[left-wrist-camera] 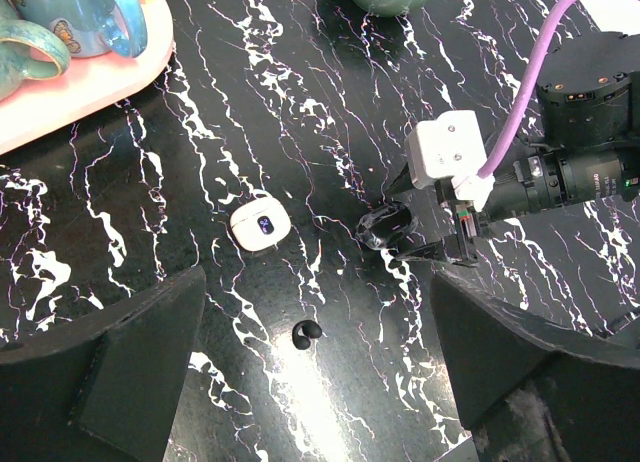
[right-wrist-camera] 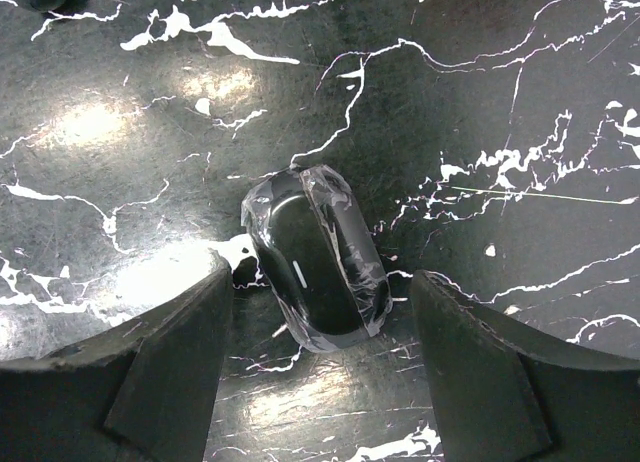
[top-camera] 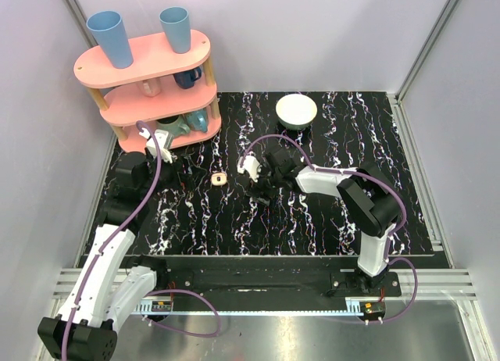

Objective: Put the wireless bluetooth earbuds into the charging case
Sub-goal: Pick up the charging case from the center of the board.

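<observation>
— Where did we find the small cream rounded-square box?
— Left of centre in the top view, alone; we saw no whitish earbuds. Our right gripper (right-wrist-camera: 320, 282) stood apart astride a film-wrapped glossy black oblong (right-wrist-camera: 310, 257); the left gripper (left-wrist-camera: 318, 282) gaped empty. Closing there, we would grab the charging case.

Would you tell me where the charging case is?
Top view: the charging case lies on the table near the centre, between the right gripper's fingers.
</observation>
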You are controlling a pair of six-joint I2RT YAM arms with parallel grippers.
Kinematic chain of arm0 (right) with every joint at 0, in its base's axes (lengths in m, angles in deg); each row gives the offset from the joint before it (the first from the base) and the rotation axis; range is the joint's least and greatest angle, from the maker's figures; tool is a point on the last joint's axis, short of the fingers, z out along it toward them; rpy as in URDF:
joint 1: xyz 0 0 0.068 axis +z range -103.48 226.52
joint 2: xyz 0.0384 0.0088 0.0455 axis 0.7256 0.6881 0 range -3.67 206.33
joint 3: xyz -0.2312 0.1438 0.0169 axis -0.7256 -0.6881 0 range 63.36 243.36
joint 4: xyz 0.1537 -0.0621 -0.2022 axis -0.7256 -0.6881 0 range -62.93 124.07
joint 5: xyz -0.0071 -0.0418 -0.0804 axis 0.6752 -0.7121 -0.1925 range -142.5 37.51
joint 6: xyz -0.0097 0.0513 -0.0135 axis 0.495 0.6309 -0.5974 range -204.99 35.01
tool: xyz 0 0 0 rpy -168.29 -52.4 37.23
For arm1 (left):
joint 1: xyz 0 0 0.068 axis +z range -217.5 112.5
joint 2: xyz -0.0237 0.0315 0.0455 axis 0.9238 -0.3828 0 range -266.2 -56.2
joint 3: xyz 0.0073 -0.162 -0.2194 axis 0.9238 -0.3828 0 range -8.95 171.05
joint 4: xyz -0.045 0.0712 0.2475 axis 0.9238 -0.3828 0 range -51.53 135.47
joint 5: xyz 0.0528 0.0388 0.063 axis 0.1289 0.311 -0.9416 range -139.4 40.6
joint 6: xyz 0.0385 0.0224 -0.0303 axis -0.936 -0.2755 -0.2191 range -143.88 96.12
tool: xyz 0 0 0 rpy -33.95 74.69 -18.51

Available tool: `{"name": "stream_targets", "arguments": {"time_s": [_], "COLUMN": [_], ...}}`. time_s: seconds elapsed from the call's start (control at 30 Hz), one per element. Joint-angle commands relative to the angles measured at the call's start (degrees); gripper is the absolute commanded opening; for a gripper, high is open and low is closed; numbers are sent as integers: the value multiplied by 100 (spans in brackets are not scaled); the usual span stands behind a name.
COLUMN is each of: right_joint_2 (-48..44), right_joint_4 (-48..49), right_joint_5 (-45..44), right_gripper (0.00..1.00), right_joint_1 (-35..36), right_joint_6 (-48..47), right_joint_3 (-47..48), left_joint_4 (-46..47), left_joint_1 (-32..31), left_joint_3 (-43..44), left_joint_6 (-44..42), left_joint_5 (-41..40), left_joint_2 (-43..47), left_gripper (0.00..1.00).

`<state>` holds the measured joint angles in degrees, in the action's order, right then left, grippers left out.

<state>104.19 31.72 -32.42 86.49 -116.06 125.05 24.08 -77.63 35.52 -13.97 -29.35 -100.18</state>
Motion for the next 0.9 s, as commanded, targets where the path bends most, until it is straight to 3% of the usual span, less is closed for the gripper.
{"name": "stream_targets", "arguments": {"time_s": [0.0, 0.63, 0.87], "right_joint_2": [-28, -229, -397], "right_joint_4": [60, -284, -266], "right_joint_5": [214, 1279, 1139], "right_gripper": [79, 79, 80], "right_joint_1": [-77, -129, -129], "right_joint_6": [-320, -365, -277], "right_joint_3": [88, -104, -193], "left_joint_4": [144, 152, 161], "left_joint_1": [-15, -6, -6], "left_joint_3": [0, -17, -17], "left_joint_6": [-42, -42, -25], "left_joint_5": [-10, -45, -46], "left_joint_2": [22, 22, 22], "left_gripper": [99, 99, 99]}}
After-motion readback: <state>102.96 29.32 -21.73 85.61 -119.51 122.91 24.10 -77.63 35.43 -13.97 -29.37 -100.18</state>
